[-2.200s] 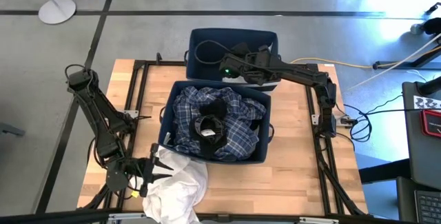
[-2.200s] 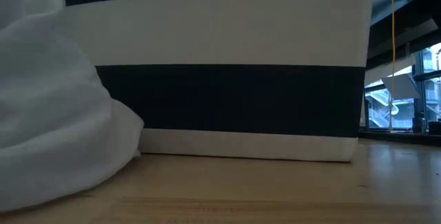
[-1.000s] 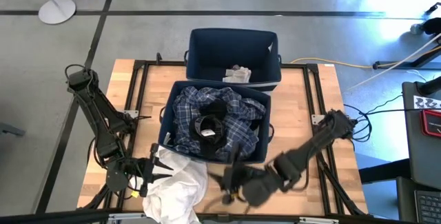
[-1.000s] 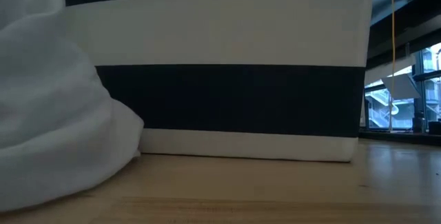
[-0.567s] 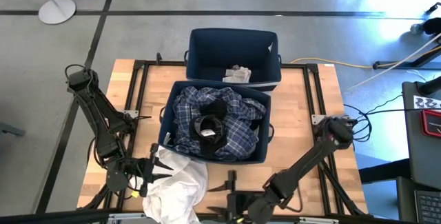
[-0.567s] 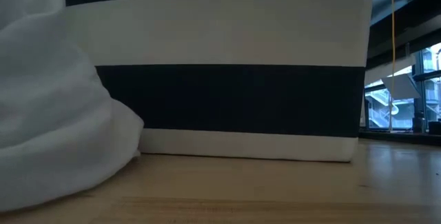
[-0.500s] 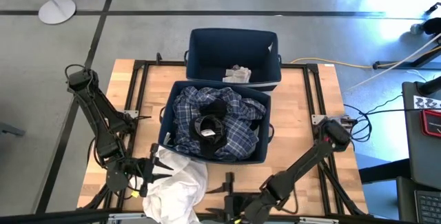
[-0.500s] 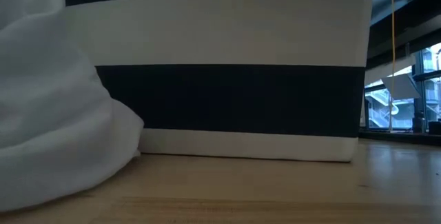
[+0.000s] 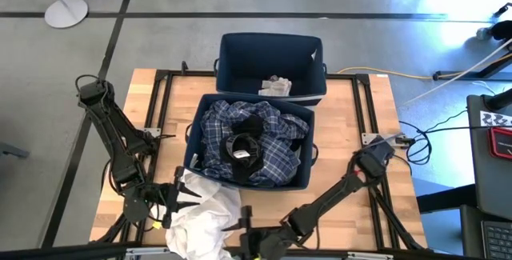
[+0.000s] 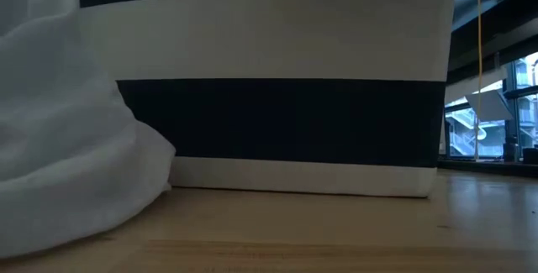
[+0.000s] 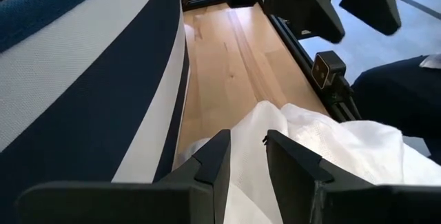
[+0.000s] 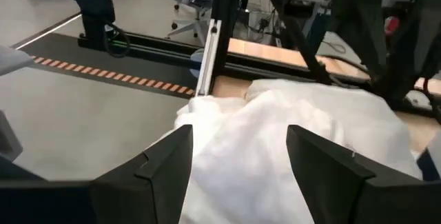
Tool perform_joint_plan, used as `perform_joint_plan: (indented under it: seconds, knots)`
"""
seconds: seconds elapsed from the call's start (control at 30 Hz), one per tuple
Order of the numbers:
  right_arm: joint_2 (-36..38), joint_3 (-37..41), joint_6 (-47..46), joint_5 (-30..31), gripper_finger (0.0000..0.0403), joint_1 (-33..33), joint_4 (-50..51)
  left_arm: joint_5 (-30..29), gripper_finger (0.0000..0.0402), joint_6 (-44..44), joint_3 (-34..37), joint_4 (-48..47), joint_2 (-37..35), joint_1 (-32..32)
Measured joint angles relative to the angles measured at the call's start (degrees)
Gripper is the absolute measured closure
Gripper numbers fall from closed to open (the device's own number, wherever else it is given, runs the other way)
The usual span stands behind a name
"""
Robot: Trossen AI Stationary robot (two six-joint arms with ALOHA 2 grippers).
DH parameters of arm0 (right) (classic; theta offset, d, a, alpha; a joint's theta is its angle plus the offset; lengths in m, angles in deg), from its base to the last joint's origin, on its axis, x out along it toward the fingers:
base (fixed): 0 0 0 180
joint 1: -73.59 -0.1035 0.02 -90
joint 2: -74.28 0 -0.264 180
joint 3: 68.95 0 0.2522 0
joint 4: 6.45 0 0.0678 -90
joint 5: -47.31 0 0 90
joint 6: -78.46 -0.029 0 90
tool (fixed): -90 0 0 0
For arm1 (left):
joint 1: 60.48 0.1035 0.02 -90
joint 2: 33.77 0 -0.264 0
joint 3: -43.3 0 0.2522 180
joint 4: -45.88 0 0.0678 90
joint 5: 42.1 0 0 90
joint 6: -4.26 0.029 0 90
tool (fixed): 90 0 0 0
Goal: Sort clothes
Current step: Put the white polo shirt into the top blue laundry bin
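Your right pincer (image 12: 238, 176) stands wide, empty, just short of the white garment (image 9: 204, 216) heaped at the surface's (image 9: 352, 220) near left corner. Your left pincer (image 11: 242, 165) is narrowly apart, empty, over it. Expect light, limp, slippery cloth; take a bunched ridge, not a flat spread.

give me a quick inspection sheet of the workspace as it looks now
surface: wooden table, black frame rails.
job's things: white garment heaped at the near left edge; plaid garment and black garment in the near bin; pale garment in the far bin.
clutter: nothing seen.
grippers: left gripper narrowly apart over the white garment; right gripper open, facing it.
cables: yellow cable on the floor.
surroundings: grey floor, round stand base.
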Motion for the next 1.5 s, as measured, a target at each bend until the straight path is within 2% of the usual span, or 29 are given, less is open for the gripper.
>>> perform_joint_plan:
  seconds: [0.17, 0.3, 0.6, 0.83, 1.2, 1.5]
  knots:
    - [-2.7, -4.4, 1.3, -1.3, 0.0166, 1.4, 1.7, 0.0, 0.0315, 0.0, 0.0, 0.0, 0.0, 0.0]
    - [-2.9, -4.9, 1.2, -1.9, 0.0166, 2.3, 2.4, 0.8, 0.0315, 0.0, 0.0, -0.1, -0.5, -0.9]
    - [-2.9, -5.0, 0.7, -1.9, 0.0166, 3.2, 3.2, 2.6, 0.0315, -4.0, -0.1, -1.0, -5.7, -7.9]
    - [-2.9, -5.0, -2.3, -1.9, 0.0166, 3.1, 4.5, 4.1, 0.0315, -5.8, -0.1, -1.1, -5.0, -12.6]
    - [-2.9, -5.0, -3.3, -0.2, 0.0166, 3.2, 5.7, 4.0, 0.0315, -4.6, -0.1, 1.0, -3.7, -9.4]
    - [-2.9, -5.0, -3.6, -0.2, 0.0166, 3.2, 6.1, 6.0, 0.0315, -4.6, -0.1, 0.2, -3.7, -8.3]
